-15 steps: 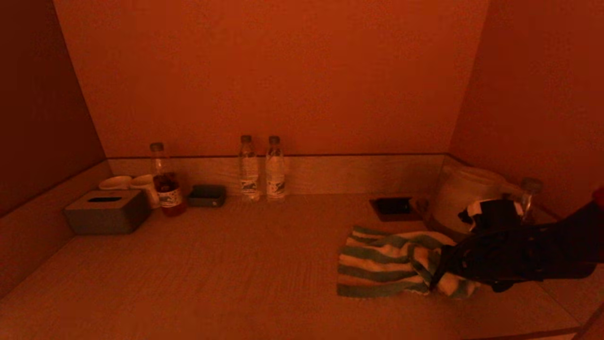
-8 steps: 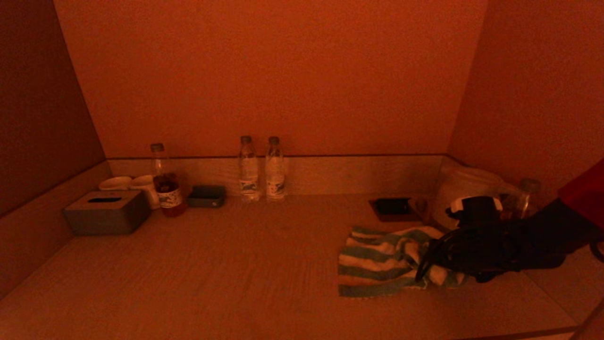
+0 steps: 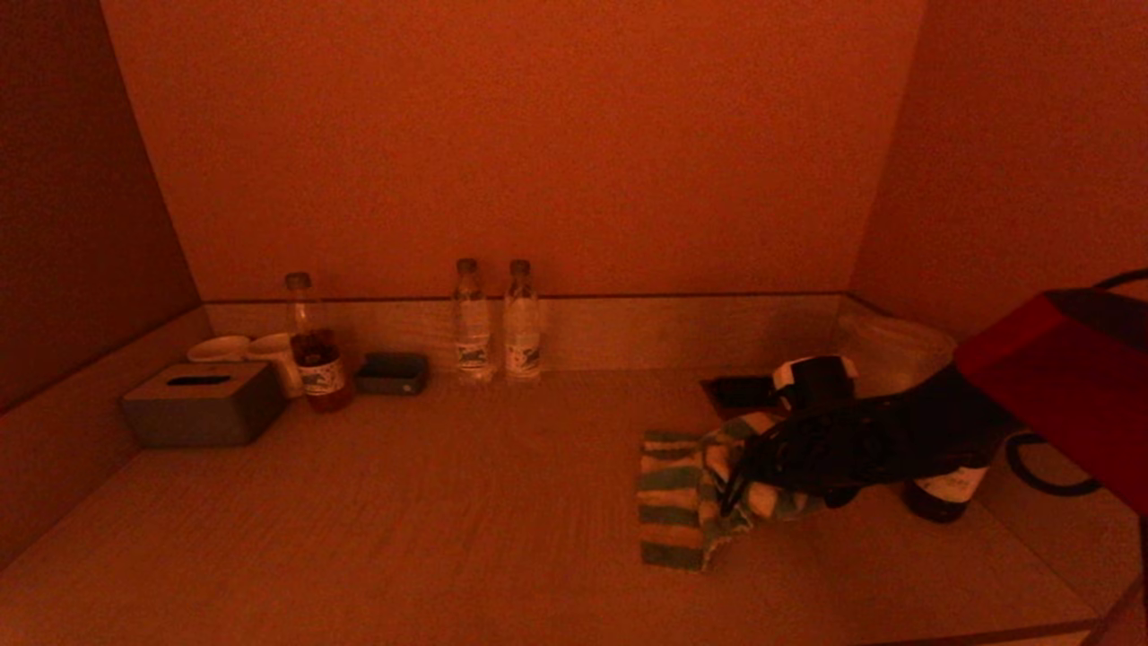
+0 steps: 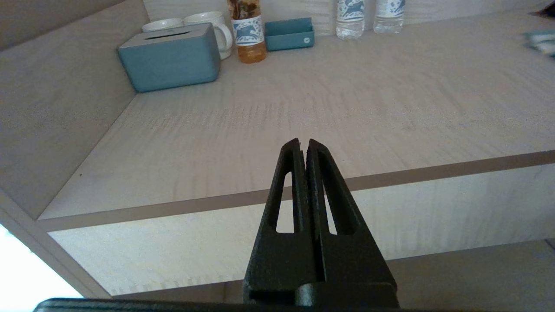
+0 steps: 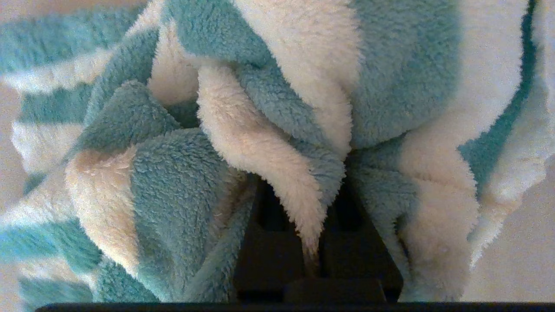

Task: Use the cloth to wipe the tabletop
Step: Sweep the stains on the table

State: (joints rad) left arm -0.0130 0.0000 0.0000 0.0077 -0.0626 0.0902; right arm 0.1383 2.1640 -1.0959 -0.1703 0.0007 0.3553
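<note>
A fluffy cloth (image 3: 677, 498) with teal and white stripes lies bunched on the pale wood tabletop (image 3: 448, 511), right of centre. My right gripper (image 3: 744, 480) is shut on a fold of the cloth (image 5: 277, 143) and rests low on the table with it; the cloth hides its fingertips. My left gripper (image 4: 302, 145) is shut and empty, held off the table's front edge, and does not show in the head view.
Along the back stand two water bottles (image 3: 493, 318), a tea bottle (image 3: 314, 345), two mugs (image 3: 269, 354), a tissue box (image 3: 204, 402) and a small dark box (image 3: 393, 371). At the right are a dark tray (image 3: 740, 390), a white kettle (image 3: 897, 345) and a bottle (image 3: 942, 493).
My right gripper has dragged the cloth leftward across the table. The cloth has bunched up narrower, and a bottle behind the arm has come into view.
</note>
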